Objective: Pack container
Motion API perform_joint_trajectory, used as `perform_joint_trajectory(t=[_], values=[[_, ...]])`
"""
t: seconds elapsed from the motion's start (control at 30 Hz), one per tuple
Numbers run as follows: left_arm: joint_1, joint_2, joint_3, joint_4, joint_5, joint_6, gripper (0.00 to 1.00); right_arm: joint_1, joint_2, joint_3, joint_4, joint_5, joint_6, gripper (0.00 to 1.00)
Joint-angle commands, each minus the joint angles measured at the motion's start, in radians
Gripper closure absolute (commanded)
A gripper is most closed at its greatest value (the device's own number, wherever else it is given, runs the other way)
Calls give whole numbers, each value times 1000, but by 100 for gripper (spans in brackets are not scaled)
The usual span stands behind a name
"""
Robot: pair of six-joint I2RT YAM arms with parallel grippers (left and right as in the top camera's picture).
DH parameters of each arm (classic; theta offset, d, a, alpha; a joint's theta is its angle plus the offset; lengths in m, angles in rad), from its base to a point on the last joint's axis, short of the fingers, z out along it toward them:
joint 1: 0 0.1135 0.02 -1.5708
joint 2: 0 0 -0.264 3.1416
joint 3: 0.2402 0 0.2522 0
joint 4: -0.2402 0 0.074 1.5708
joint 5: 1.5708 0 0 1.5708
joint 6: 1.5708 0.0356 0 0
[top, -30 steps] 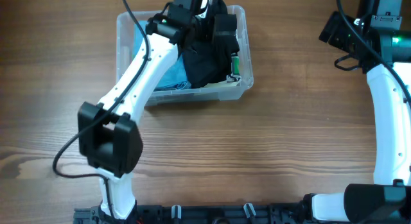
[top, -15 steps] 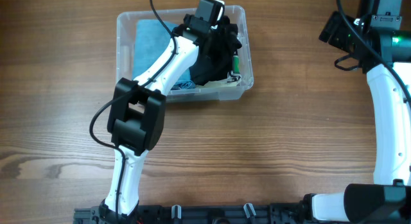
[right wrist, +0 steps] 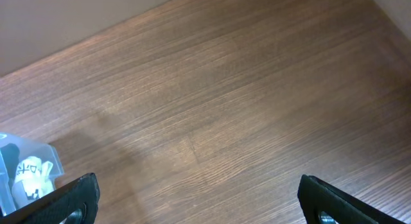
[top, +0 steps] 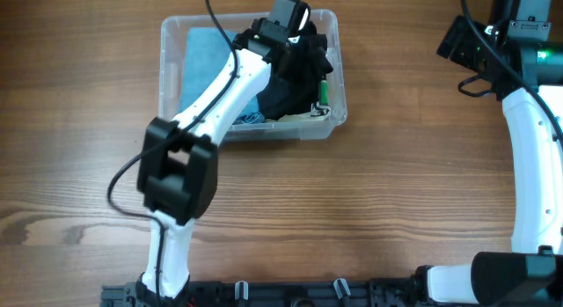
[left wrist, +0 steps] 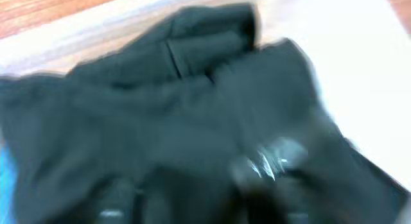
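Reaching into the container [top: 169,69], left gripper [top: 303,45] at the black cloth [top: 290,85], grip unclear; best lift out straight. Right gripper [right wrist: 199,201] gapes wide.

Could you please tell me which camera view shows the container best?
Overhead: the whole container shows, rim and corners, though the left arm crosses it. The left wrist view is a blurred close-up of the black cloth inside. The right wrist view catches only one clear corner.
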Motion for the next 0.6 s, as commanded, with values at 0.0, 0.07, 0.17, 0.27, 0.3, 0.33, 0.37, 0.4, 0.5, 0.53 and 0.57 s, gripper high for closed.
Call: perform_joint_trajectory(t=[0.0,0.07,0.17,0.27,0.3,0.33,0.37,0.4,0.5,0.53,0.57], values=[[-21,-169,-13,-70,45,0,0,0,-11,12,1,16,12,0],[-21,-217,-13,-117,45,0,0,0,-11,12,1,16,12,0],[-21,-258,-13,-187,52,-12,0,0,-11,12,1,16,12,0],[-22,-259,-13,-235,94,-68,0,0,-11,12,1,16,12,0],[-23,-267,-13,-237,121,-68,0,0,-11,12,1,16,12,0],[-23,-278,-13,-236,124,-68,0,0,-11,12,1,16,12,0],[-24,-290,-13,-237,124,-67,0,0,-11,12,1,16,12,0],[-24,-312,-13,-246,126,-67,0,0,-11,12,1,16,12,0],[-24,-369,-13,-365,128,-67,0,0,-11,12,1,16,12,0],[-24,-373,-13,-395,128,-67,0,0,-11,12,1,16,12,0],[-24,-376,-13,-431,128,-67,0,0,-11,12,1,16,12,0]])
